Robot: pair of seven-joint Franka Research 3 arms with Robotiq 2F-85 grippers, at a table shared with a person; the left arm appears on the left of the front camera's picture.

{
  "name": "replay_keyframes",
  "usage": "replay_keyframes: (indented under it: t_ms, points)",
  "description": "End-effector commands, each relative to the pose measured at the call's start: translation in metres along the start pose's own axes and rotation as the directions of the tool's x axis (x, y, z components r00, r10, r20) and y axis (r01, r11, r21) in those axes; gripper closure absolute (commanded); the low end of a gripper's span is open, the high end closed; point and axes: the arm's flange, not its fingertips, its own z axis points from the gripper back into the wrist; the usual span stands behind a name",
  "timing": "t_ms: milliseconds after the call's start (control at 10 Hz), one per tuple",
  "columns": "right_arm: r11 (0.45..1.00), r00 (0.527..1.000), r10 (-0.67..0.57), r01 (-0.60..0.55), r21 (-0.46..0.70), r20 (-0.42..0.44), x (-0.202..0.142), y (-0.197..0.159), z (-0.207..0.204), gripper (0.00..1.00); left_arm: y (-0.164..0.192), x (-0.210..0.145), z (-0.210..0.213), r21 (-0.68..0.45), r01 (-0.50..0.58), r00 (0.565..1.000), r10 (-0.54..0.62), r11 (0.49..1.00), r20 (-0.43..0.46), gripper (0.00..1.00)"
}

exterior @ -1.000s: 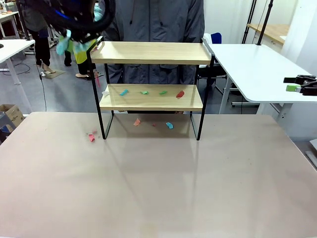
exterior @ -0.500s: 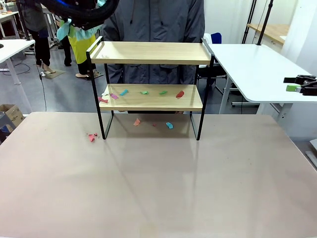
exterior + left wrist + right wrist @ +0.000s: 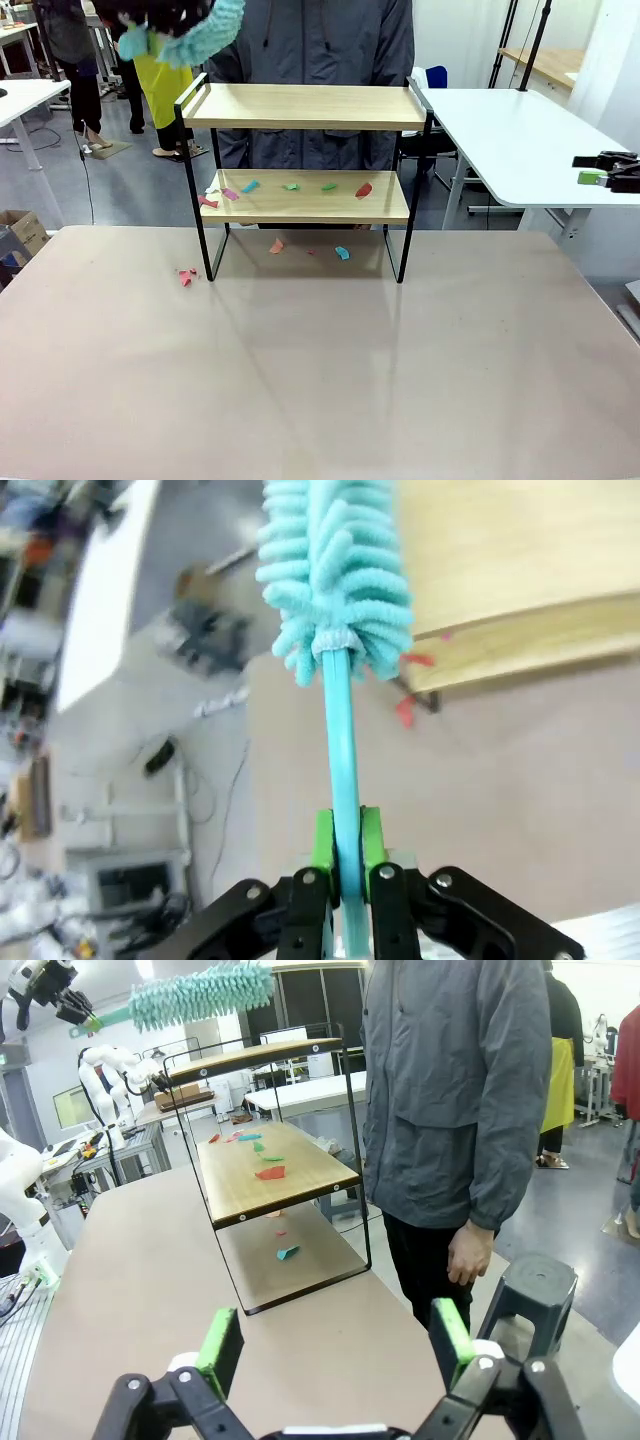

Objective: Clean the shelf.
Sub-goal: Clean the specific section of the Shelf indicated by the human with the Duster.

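- We see bright, even indoor light; the table (image 3: 320, 380) shows a soft sheen and a faint mirror of the shelf (image 3: 305, 195).
- In the front view we find the duster (image 3: 210, 35) smeared by blur.
- In the left wrist view our background blurs at the left, and the shelf bows.
- In the right wrist view we catch a lamp (image 3: 150, 968) glaring overhead.

The left gripper (image 3: 348, 840) sits high, jaws clamped on a duster (image 3: 335, 570) handle; the right gripper (image 3: 335, 1342) stands wide open, empty.

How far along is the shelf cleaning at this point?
Done: the shelf looks bare on top. In hand: left gripper clamps a teal duster, raised near its left end. Left: coloured scraps on the lower board; more on the table.
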Motion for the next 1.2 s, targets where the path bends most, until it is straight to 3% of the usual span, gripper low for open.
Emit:
replay_keyframes:
  t_ms: [0,100,300,400,500,700,900,1100]
  points:
    - [1.0,1.0,0.006,-0.006,0.001,0.0,0.003,0.0,-0.001,0.0,0.049,-0.042,-0.008,-0.282,0.163,0.985,-0.14,0.945,0.101,0.87]
    - [1.0,1.0,0.006,-0.006,0.001,0.0,0.003,0.0,-0.001,0.0,0.066,-0.054,-0.004,-0.382,0.248,0.965,-0.193,0.89,0.176,0.87]
    - [1.0,1.0,0.006,-0.006,0.001,0.0,0.003,0.0,-0.001,0.0,0.088,-0.071,0.01,-0.455,0.385,0.913,-0.26,0.803,0.314,0.87]
    - [1.0,1.0,0.006,-0.006,0.001,0.0,0.003,0.0,-0.001,0.0,0.091,-0.077,0.018,-0.521,0.485,0.868,-0.313,0.702,0.386,0.87]
    - [1.0,1.0,0.006,-0.006,0.001,0.0,0.003,0.0,-0.001,0.0,0.086,-0.084,0.024,-0.476,0.614,0.788,-0.456,0.629,0.414,0.87]
    - [1.0,1.0,0.006,-0.006,0.001,0.0,0.003,0.0,-0.001,0.0,0.064,-0.086,0.025,-0.477,0.718,0.691,-0.599,0.506,0.404,0.87]
    - [1.0,1.0,0.006,-0.006,0.001,0.0,0.003,0.0,-0.001,0.0,0.031,-0.089,-0.001,-0.521,0.788,0.538,-0.778,0.328,0.324,0.87]
    - [1.0,1.0,0.006,-0.006,0.001,0.0,0.003,0.0,-0.001,0.0,0.003,-0.107,-0.039,-0.628,0.748,0.473,-0.836,0.214,0.279,0.87]
